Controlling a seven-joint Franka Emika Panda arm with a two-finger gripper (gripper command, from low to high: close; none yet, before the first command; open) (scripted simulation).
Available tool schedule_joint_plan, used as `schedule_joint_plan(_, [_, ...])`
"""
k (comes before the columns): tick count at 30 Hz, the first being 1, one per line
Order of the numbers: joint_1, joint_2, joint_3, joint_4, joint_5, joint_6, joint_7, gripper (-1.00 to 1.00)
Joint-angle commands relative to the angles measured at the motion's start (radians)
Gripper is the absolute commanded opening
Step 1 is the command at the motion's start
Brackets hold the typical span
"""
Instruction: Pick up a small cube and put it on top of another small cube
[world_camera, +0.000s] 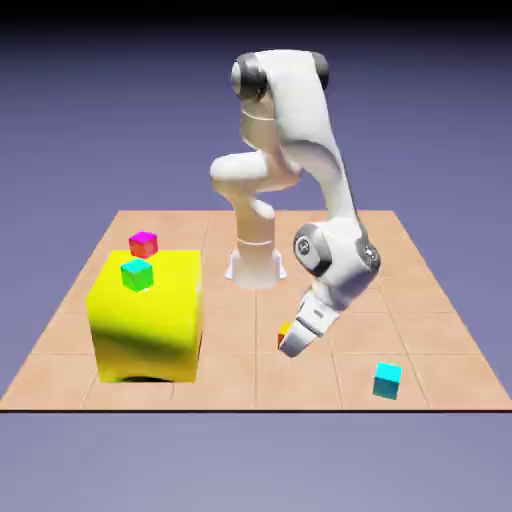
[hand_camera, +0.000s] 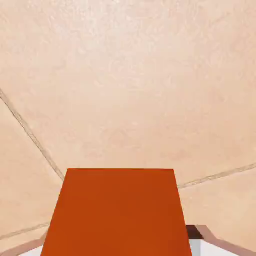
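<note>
Four small cubes noted. Fingers (world_camera: 290, 345) closed on the orange cube (hand_camera: 117, 212), low over the tiled surface (world_camera: 420, 310) near its middle. Magenta cube (world_camera: 143, 243) and green cube (world_camera: 137, 274) rest atop the yellow block (world_camera: 150, 335), left. Cyan cube (world_camera: 387, 380) lies near right.

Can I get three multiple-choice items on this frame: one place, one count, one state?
1. The green cube sits: A) on the yellow block; B) on the tiles; C) in the pincer.
2. Small cubes visible: A) two; B) four; C) six.
3. The pincer is: A) wide open; B) shut on the orange cube; C) out of view.

A: it rests atop the block. B: green, magenta, cyan, orange. B: the orange cube fills the hand view between the tips.
</note>
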Motion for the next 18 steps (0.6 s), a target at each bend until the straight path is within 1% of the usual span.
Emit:
schedule_joint_plan(1, [0.022, 0.016, 0.012, 0.036, -0.009, -0.015, -0.015, -1.00])
schedule_joint_plan(9, [0.194, 0.146, 0.108, 0.326, -0.060, -0.137, -0.151, -1.00])
schedule_joint_plan(11, [0.199, 0.149, 0.110, 0.334, -0.061, -0.140, -0.155, -1.00])
schedule_joint_plan(14, [0.180, 0.238, 0.075, 0.296, -0.117, -0.013, -0.111, -1.00])
schedule_joint_plan(15, [0.180, 0.239, 0.075, 0.296, -0.117, -0.013, -0.111, 1.00])
schedule_joint_plan(16, [0.180, 0.239, 0.075, 0.296, -0.117, -0.013, -0.111, 1.00])
schedule_joint_plan(18, [0.193, 0.177, 0.099, 0.322, -0.079, -0.100, -0.141, 1.00])
